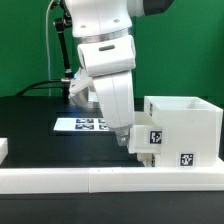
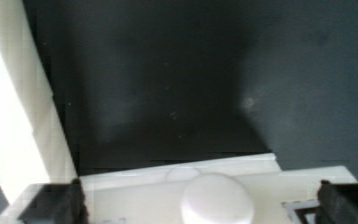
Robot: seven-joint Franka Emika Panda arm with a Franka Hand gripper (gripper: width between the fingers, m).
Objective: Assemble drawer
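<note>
Drawer (image 1: pixel 180 132) btwn fingers (image 1: pixel 127 141), at ext. view's right.

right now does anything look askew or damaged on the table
Nothing stands out. The white drawer box sits upright and square against the white rail, the marker board lies flat behind it, and the gripper is low beside the box. No damage visible.

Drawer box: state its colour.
White, with black-and-white marker tags on its side; the drawer box shows best in the exterior view.
</note>
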